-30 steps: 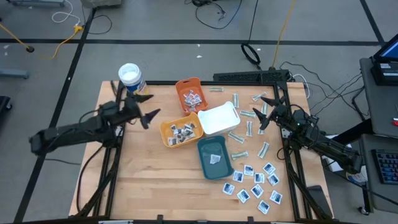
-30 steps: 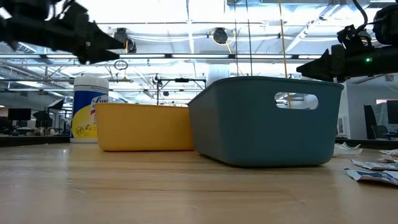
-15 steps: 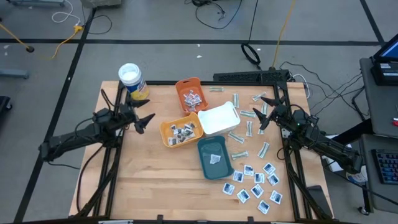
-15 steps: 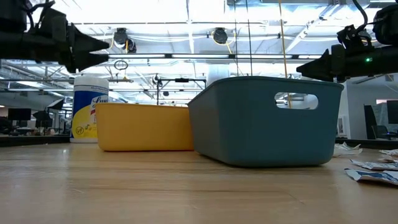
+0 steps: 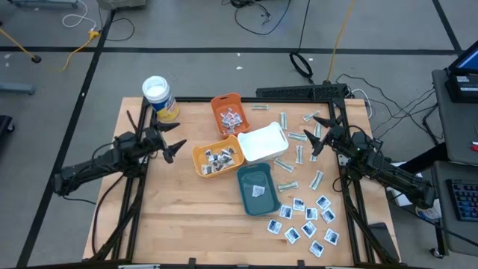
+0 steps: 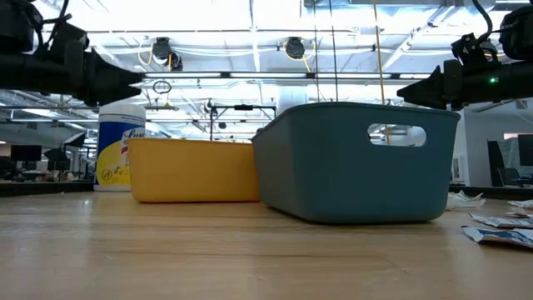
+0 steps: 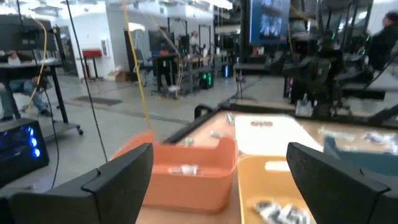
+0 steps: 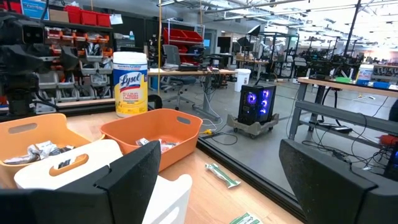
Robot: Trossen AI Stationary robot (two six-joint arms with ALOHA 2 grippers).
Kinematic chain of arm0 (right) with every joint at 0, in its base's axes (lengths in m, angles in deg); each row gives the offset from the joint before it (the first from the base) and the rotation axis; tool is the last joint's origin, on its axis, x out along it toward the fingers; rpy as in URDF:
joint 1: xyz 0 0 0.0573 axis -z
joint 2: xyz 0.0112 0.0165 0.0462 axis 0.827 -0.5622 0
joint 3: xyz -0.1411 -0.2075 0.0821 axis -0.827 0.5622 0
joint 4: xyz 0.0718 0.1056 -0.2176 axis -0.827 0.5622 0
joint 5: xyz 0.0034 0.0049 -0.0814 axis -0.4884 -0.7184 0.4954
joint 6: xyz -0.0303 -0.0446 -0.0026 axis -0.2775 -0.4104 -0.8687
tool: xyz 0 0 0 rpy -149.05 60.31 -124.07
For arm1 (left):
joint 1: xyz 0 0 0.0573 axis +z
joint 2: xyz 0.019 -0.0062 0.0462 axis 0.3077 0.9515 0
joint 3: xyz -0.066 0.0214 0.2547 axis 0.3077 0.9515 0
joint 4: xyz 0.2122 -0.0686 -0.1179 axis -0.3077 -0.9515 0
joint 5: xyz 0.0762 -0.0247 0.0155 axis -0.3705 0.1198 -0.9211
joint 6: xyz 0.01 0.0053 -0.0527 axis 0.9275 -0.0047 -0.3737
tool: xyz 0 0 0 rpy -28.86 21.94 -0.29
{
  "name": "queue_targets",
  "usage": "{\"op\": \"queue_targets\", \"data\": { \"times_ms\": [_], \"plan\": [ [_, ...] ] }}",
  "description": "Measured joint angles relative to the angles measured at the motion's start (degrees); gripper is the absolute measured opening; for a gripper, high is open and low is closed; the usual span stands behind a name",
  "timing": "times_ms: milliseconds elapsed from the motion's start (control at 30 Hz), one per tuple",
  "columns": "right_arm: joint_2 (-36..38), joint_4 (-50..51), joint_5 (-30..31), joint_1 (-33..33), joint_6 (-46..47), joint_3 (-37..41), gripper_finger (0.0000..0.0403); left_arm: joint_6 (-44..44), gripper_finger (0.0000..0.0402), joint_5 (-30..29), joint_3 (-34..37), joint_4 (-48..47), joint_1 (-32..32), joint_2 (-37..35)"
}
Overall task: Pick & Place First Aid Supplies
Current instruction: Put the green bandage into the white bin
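Many packets (image 5: 306, 221) still lie loose on your table (image 5: 172, 217).
Some already sit in the trays (image 5: 218, 158); both your left gripper (image 5: 170, 142) and right gripper (image 5: 317, 134) hover spread, holding nothing.

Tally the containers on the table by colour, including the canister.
Orange tray: 1
Yellow tray: 1
White tray: 1
Teal tray: 1
White-lidded canister: 1
Total: 5
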Motion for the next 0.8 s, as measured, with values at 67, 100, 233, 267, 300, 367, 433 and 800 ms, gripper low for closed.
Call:
{"op": "queue_targets", "data": {
  "times_ms": [67, 100, 233, 267, 300, 367, 433, 800],
  "plan": [
    [0.0, 0.0, 0.0, 0.0, 0.0, 0.0, 0.0322, 0.15, 0.0377, -0.08, -0.08, -1.58, 0.0, 0.07],
    [0.0, 0.0, 0.0, -0.02, 0.0, 0.0, 0.0322, 0.3, 0.0378, -0.37, -0.09, -1.67, 0.0, 0.02],
    [0.0, 0.0, 0.0, -0.02, -0.01, 0.0, 0.0322, 2.26, 0.0376, -1.32, -0.11, -1.72, 0.0, 0.04],
    [0.0, 0.0, 0.0, 0.0, -0.02, 0.0, 0.0322, 3.02, 0.0374, -1.45, -0.11, -1.59, 0.0, 0.04],
    [0.0, 0.0, 0.0, 0.0, 0.0, 0.0, 0.0322, 3.17, 0.0372, -1.49, -0.11, -1.47, 0.0, 0.22],
    [0.0, 0.0, 0.0, 0.0, 0.0, 0.0, 0.0322, 2.77, 0.0369, -1.49, -0.11, -1.43, 0.0, 0.92],
    [0.0, 0.0, 0.0, -0.02, -0.02, 0.0, 0.0322, 1.41, 0.0368, -1.49, -0.11, -1.3, 0.0, 0.94],
    [0.0, 0.0, 0.0, -0.02, -0.01, 0.0, 0.0322, -0.23, 0.0373, -1.46, -0.09, -1.08, 0.0, 0.94]
  ]
}}
